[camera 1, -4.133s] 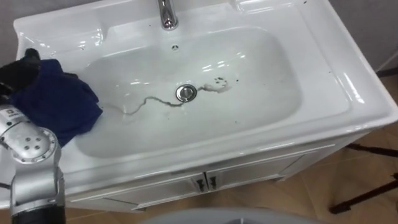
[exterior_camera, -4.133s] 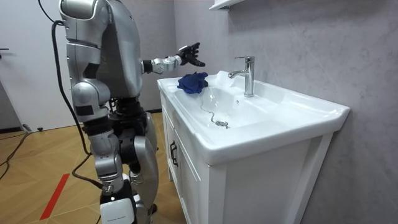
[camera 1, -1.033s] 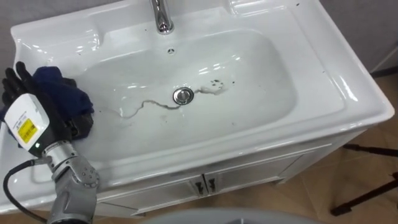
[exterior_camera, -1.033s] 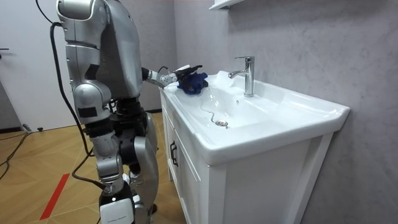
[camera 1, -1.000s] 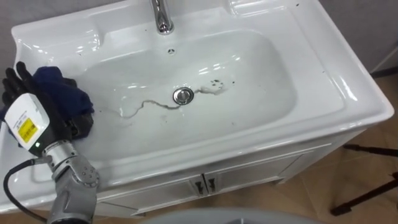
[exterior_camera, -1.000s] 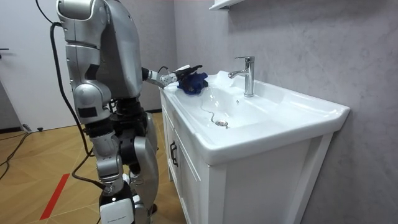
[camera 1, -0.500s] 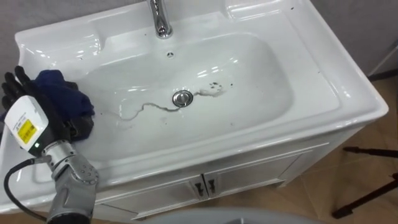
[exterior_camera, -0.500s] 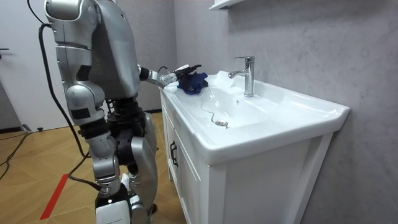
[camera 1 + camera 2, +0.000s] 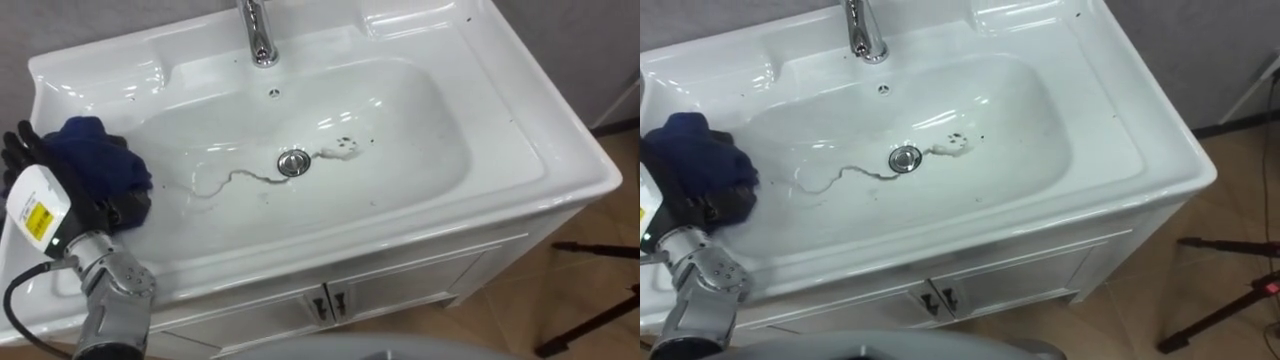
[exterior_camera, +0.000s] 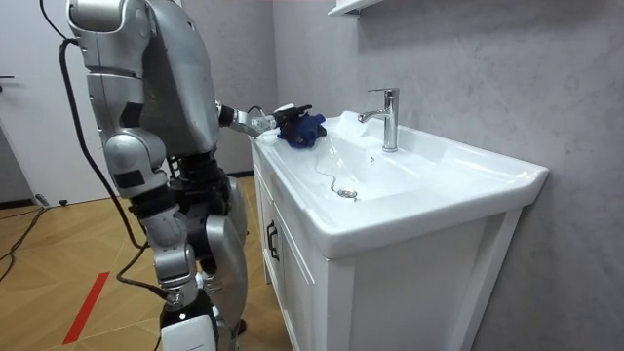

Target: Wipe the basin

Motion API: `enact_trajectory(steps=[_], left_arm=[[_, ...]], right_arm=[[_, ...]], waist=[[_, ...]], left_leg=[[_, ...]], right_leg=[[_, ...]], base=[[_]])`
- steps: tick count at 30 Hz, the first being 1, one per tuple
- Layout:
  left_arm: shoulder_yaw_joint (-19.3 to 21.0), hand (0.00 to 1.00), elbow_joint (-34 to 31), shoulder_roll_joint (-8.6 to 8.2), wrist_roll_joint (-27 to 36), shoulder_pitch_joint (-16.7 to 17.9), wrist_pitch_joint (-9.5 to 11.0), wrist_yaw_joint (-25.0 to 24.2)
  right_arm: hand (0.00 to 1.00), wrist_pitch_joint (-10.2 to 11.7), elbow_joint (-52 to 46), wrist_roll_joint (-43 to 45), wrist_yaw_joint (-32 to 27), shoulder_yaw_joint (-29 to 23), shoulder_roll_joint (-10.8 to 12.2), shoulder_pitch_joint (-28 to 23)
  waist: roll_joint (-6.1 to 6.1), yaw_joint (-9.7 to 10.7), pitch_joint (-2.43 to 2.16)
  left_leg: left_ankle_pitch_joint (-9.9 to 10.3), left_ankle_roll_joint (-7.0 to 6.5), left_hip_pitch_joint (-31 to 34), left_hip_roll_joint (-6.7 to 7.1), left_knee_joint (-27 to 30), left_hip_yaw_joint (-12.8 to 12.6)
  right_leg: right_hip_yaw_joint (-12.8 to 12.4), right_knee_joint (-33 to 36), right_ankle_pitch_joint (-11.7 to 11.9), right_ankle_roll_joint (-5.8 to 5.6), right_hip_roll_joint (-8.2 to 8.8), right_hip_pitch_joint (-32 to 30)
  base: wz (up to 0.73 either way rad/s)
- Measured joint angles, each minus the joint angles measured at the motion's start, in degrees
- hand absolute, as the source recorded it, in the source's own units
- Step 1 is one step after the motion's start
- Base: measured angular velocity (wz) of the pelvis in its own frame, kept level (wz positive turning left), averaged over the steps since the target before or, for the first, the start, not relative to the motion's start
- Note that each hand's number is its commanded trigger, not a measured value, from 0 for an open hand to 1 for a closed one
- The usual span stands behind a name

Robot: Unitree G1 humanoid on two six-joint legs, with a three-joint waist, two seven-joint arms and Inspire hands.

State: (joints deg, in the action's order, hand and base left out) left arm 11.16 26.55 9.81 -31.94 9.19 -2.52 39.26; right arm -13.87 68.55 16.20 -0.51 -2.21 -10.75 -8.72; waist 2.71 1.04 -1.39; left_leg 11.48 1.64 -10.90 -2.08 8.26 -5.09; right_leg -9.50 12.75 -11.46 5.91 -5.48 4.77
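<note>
I stand at the basin's (image 10: 458, 174) front. My left hand (image 10: 276, 118) holds the cloth (image 10: 304, 130) on its rim.

We stand at the front of the basin (image 9: 560, 150), with the cabinet doors (image 9: 330, 300) below its front edge. The faucet (image 9: 260, 35) stands on the back rim, behind the drain (image 9: 292, 162) in the middle of the bowl. A dirt streak (image 9: 235, 178) runs left from the drain, and a smudge (image 9: 345, 150) lies just to its right. The cloth (image 9: 95, 165) lies on the left rim, and our left hand (image 9: 75, 205) grips it from the near side.
</note>
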Motion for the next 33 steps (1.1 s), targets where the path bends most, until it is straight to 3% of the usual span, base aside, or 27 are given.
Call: enact_trajectory(steps=[10,11,12,13,15,24,27,33], left_arm=[[2.0,0.00,4.0,0.37,0.9,-1.4,0.2,-5.5],[2.2,0.08,4.2,0.39,0.9,-1.4,0.2,-6.1],[2.2,0.51,4.4,0.49,0.9,-1.4,0.2,-6.4],[2.2,0.63,4.5,0.54,0.9,-1.4,0.2,-6.5],[2.2,1.00,4.7,0.68,0.8,-1.4,0.2,-6.9],[2.0,1.00,5.8,0.84,-2.7,-2.3,0.2,-6.1],[2.1,1.00,5.8,2.33,-2.8,-2.6,0.2,-5.9],[2.2,1.00,5.9,3.14,-2.7,-2.6,0.2,-5.9]], right_arm=[[0.00,-1.1,-0.1,2.2,0.7,-3.6,0.0,-0.5],[0.00,-1.2,-0.2,2.4,0.7,-3.7,0.0,-0.5],[0.00,-1.2,-0.2,2.4,0.7,-3.7,-0.1,-0.5],[0.00,-1.2,-0.3,2.4,0.7,-3.7,-0.1,-0.5],[0.00,-1.3,-0.6,2.4,0.7,-3.7,-0.1,-0.5],[0.00,-1.2,-1.2,2.3,0.6,-3.6,0.0,-0.3],[0.00,-1.2,-1.3,2.3,0.6,-3.6,-0.1,-0.2],[0.00,-1.1,-1.3,2.3,0.6,-3.6,-0.1,-0.2]], waist=[[0.19,0.0,-0.10],[0.19,0.0,-0.10],[0.19,0.0,-0.10],[0.19,0.0,-0.10],[0.19,0.0,-0.10],[0.17,0.2,-0.09],[0.19,0.2,-0.10],[0.36,0.2,-0.08]], left_leg=[[-0.1,0.14,-1.3,-0.58,0.0,-0.5],[-0.1,0.14,-1.5,-0.65,0.0,-0.5],[-0.1,0.14,-1.5,-0.70,0.0,-0.5],[-0.1,0.16,-1.6,-0.72,0.0,-0.5],[-0.1,0.20,-1.6,-0.75,0.0,-0.5],[-0.1,0.21,-1.7,-1.12,0.0,-0.8],[-0.1,0.22,-1.7,-1.27,0.1,-1.0],[-0.1,0.23,-1.7,-1.28,0.0,-1.2]], right_leg=[[-0.1,0.1,-0.2,0.80,-0.49,1.2],[-0.1,0.1,-0.3,0.93,-0.57,1.3],[-0.1,0.2,-0.3,1.01,-0.63,1.4],[-0.1,0.2,-0.3,1.05,-0.66,1.4],[0.0,0.4,-0.4,1.22,-0.70,1.4],[-0.4,0.9,-0.7,1.66,-1.12,1.2],[-0.2,0.9,-0.7,1.88,-1.25,1.3],[-0.3,0.9,-0.8,1.98,-1.26,1.3]], base=[[-0.01],[0.00],[0.00],[0.00],[0.00],[0.00],[-0.01],[0.01]])
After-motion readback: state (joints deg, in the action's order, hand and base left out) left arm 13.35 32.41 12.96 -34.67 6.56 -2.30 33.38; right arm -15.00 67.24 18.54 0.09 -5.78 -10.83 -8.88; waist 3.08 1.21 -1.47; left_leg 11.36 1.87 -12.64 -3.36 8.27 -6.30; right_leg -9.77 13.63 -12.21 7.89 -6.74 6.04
